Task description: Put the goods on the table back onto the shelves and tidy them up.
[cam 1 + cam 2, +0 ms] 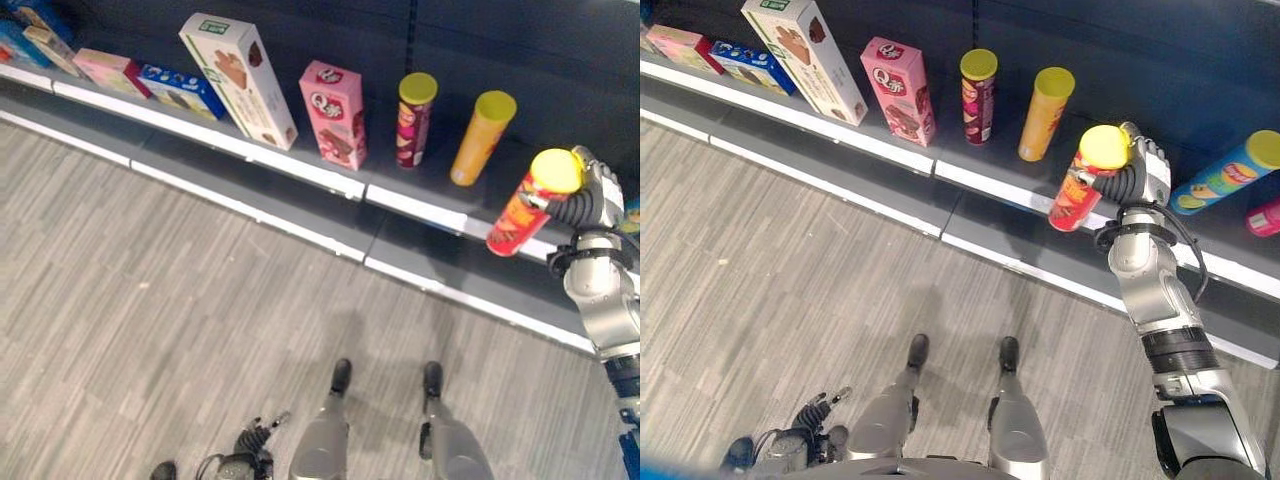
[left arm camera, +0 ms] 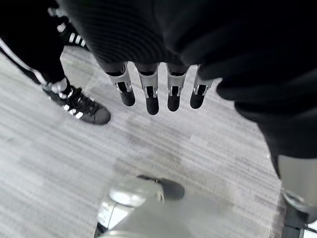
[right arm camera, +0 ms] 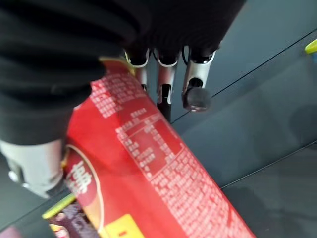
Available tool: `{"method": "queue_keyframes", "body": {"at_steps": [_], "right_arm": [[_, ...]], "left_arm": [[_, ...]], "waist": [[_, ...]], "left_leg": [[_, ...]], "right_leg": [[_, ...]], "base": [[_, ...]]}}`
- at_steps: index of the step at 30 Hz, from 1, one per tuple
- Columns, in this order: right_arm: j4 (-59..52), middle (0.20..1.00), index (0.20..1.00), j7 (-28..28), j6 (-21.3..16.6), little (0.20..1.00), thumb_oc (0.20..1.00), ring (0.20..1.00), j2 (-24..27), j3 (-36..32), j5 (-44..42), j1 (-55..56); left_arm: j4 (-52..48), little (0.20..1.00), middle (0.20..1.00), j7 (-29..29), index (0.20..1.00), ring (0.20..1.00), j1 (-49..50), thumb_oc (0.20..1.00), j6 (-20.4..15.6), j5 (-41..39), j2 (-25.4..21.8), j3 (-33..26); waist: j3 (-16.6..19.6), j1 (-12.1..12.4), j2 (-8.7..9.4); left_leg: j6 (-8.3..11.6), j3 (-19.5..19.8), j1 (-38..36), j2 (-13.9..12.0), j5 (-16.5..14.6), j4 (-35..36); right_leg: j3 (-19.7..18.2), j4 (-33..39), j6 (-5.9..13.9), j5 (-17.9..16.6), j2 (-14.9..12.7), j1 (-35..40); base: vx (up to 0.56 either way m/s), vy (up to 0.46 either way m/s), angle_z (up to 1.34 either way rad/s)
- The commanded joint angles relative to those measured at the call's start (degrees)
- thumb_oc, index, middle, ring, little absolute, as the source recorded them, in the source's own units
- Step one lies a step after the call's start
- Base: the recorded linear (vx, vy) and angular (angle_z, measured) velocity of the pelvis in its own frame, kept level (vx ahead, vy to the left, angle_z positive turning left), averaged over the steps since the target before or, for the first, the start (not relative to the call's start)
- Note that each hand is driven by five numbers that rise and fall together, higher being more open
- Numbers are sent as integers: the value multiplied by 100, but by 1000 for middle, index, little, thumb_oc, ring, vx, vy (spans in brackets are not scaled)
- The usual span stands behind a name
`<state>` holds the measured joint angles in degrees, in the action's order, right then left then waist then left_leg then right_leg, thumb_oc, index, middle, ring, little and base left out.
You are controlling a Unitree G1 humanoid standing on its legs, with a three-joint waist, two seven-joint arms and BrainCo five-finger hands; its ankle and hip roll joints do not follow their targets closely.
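Red crisp tube (image 1: 1080, 188) with a yellow lid, gripped in the right robot hand (image 1: 1140, 170), hangs tilted over the shelf (image 1: 970, 180), not yet placed beside the orange tube (image 1: 1045, 113); left robot hand (image 2: 158, 89) hangs relaxed, empty

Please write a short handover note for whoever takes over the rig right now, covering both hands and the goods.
Right hand: shut on the red can with a yellow lid, held tilted over the front edge of the shelf, not yet set down.
Left hand: open, empty, hanging low over the floor; a person's shoe is nearby.
Done: boxes and three other cans already stand on the shelf.
Left: stand the red can in the gap beside the orange can, then straighten the row.
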<state>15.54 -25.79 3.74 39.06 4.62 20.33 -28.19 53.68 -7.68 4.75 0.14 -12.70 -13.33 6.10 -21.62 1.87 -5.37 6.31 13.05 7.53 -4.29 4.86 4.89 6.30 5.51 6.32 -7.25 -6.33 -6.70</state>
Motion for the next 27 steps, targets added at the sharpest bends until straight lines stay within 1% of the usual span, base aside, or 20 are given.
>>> {"method": "queue_keyframes", "body": {"at_steps": [1, 2, 4, 5, 6, 7, 10, 12, 19, 27], "right_arm": [[229, 200, 200, -857, 31, 200, 200, 200, 219, 85, 314, -720], [568, 200, 200, -1110, 79, 200, 200, 200, 239, 104, 303, -953], [824, 200, 200, -1207, 108, 200, 200, 200, 286, 150, 257, -1112], [1154, 200, 200, -1343, 137, 200, 200, 200, 412, 250, 172, -1423], [1293, 200, 200, -1389, 154, 200, 200, 200, 482, 305, 154, -1533], [1672, 200, 200, -1465, 175, 200, 200, 200, 669, 485, 111, -1857], [1913, 200, 200, -1513, 203, 200, 200, 200, 831, 613, 93, -2051], [2149, 200, 200, -1589, 231, 200, 200, 200, 1005, 691, 41, -2186], [2637, 200, 200, -1680, 240, 200, 200, 200, 1236, 868, -127, -2510], [2959, 200, 200, -1730, 241, 200, 200, 200, 1437, 1002, -275, -2727]], "left_arm": [[64, 1000, 1000, -181, 1000, 1000, 43, 1000, -97, 91, -360, 416], [16, 1000, 1000, -217, 1000, 1000, 9, 1000, -140, 80, -382, 513], [-2, 1000, 1000, -239, 1000, 1000, -15, 1000, -163, 73, -393, 565], [-63, 1000, 1000, -262, 1000, 1000, -64, 1000, -207, 64, -414, 672], [-102, 1000, 1000, -271, 1000, 1000, -75, 1000, -231, 48, -422, 720], [-165, 1000, 1000, -301, 1000, 1000, -113, 1000, -278, 21, -433, 808], [-195, 1000, 1000, -307, 1000, 1000, -130, 1000, -302, 22, -444, 868], [-213, 1000, 1000, -306, 1000, 1000, -113, 1000, -307, 11, -419, 965], [-288, 1000, 1000, -305, 1000, 1000, -128, 1000, -347, -17, -410, 1092], [-380, 1000, 1000, -350, 1000, 1000, -139, 1000, -377, -105, -419, 1127]], "waist": [[329, 198, 97], [300, 226, 30], [283, 242, -6], [238, 273, -71], [221, 284, -92], [176, 327, -163], [146, 349, -215], [136, 380, -318], [112, 405, -450], [85, 416, -542]], "left_leg": [[-138, -166, -306, -53, -675, -282], [-132, -142, -294, -38, -658, -274], [-127, -129, -286, -28, -646, -261], [-116, -116, -257, -21, -627, -248], [-112, -108, -244, -14, -621, -249], [-97, -82, -205, -4, -594, -252], [-80, -63, -163, -3, -563, -245], [-54, -25, -103, -14, -509, -199], [-54, -23, -34, 7, -493, -164], [-61, -57, 4, 30, -502, -155]], "right_leg": [[31, -946, 344, 645, -535, -391], [39, -982, 347, 661, -560, -412], [50, -1001, 350, 673, -570, -424], [73, -1033, 354, 685, -592, -451], [80, -1047, 354, 692, -596, -464], [110, -1094, 357, 708, -625, -508], [132, -1117, 355, 720, -635, -541], [213, -1143, 353, 758, -661, -574], [206, -1192, 372, 765, -681, -688], [164, -1221, 394, 783, -701, -770]], "base": [[0, 0, 0], [-8, 6, 5], [-13, -4, 6], [-19, -14, 5], [-25, -24, 9], [-10, -19, 6], [-1, -31, 6], [21, -56, 17], [8, -14, 5], [0, 0, 0]]}}
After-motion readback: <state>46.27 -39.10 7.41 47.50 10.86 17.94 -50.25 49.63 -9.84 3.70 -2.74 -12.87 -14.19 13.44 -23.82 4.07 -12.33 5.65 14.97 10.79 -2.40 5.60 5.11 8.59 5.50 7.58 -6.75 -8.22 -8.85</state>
